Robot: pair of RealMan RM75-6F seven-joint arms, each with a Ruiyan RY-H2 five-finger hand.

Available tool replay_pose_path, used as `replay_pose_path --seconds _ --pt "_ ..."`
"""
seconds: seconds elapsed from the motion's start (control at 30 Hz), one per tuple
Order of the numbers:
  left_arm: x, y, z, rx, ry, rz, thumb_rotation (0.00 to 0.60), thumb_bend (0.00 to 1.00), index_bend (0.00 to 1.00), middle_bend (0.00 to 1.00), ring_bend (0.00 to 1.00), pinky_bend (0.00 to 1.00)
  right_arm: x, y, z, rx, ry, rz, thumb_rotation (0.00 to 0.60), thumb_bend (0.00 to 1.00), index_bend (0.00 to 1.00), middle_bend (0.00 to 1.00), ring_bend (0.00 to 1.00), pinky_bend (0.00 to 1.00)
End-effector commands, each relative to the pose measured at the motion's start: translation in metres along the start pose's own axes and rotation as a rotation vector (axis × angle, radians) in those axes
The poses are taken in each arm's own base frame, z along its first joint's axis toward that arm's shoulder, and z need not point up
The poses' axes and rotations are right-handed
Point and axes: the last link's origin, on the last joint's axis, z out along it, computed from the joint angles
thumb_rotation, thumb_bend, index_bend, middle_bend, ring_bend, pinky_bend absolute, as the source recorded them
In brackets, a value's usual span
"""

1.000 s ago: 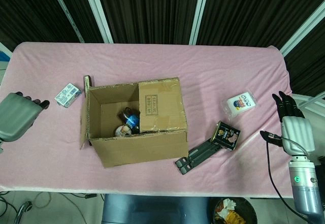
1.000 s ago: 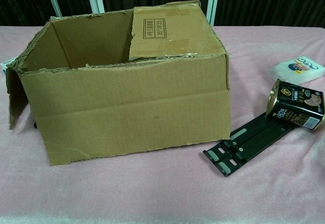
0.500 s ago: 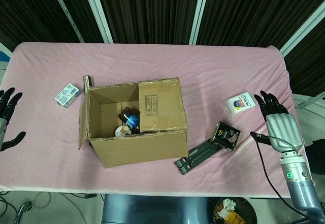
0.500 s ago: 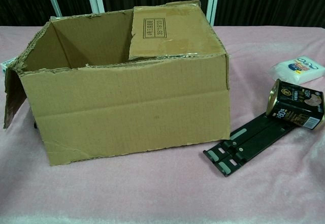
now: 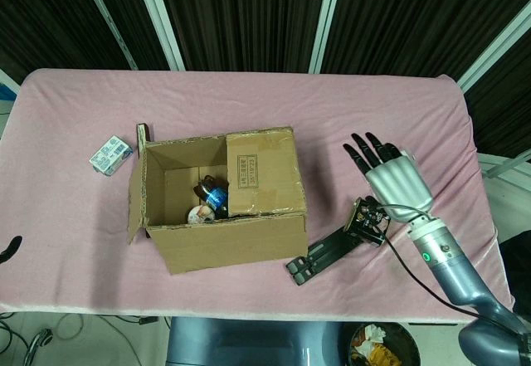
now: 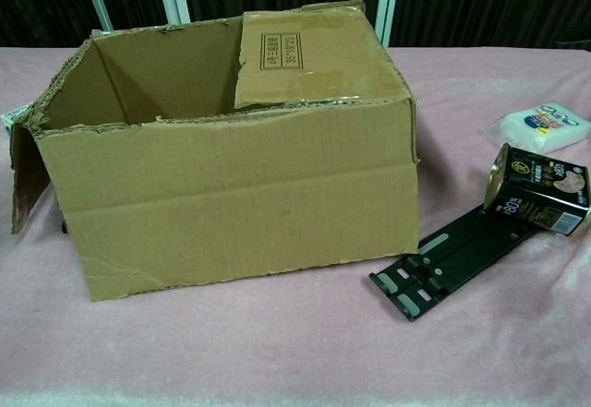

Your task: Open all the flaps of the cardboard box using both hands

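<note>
1. Hovering over the pink worktop [image 5: 75, 109], the right robot hand [image 5: 392, 175] shows in the head view only, to the right of the cardboard box [image 5: 217, 200]; it holds nothing, its dark fingers [image 5: 362, 150] apart and stretched toward the far edge.
2. Only a dark tip at the left edge of the head view may belong to the left robot hand [image 5: 10, 248]; whether it is released or clenched cannot be told.
3. The cardboard box sits left of centre on the worktop, its top mostly uncovered.
4. One flap [image 5: 264, 172] lies folded flat over the right part of the opening, with a printed label on it.
5. A left side flap [image 6: 28, 174] hangs outward and down at the box's left end.
6. Inside the box lie a blue can [image 5: 216, 195] and a round item beside it, too small to make out.
7. A small white-and-blue carton [image 5: 110, 153] lies on the worktop left of the box, apart from it.
8. A dark tin [image 6: 537, 189] lies on its side right of the box, resting against a black flat bracket [image 6: 452, 259].
9. A white packet [image 6: 541, 125] lies further back on the right in the chest view.
</note>
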Motion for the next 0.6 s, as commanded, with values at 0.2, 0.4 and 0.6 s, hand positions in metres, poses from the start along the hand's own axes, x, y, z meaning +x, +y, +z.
replay_pose_path --seconds 0.2,0.4,0.6 --pt "-0.013 -0.008 -0.001 0.012 -0.047 -0.073 0.6 0.17 0.0 0.0 0.0 0.0 0.007 -0.097 0.063 0.341 -0.018 -0.074 0.6 0.6 0.27 0.28 0.25 0.31" --pt "-0.014 -0.011 0.001 0.028 -0.068 -0.111 0.6 0.17 0.0 0.0 0.0 0.0 -0.004 -0.156 0.095 0.481 -0.026 -0.097 0.6 0.69 0.31 0.3 0.28 0.32" --pt "-0.013 -0.012 0.004 0.036 -0.076 -0.133 0.6 0.17 0.0 0.0 0.0 0.0 -0.006 -0.191 0.123 0.527 -0.014 -0.092 0.6 0.73 0.33 0.31 0.28 0.32"
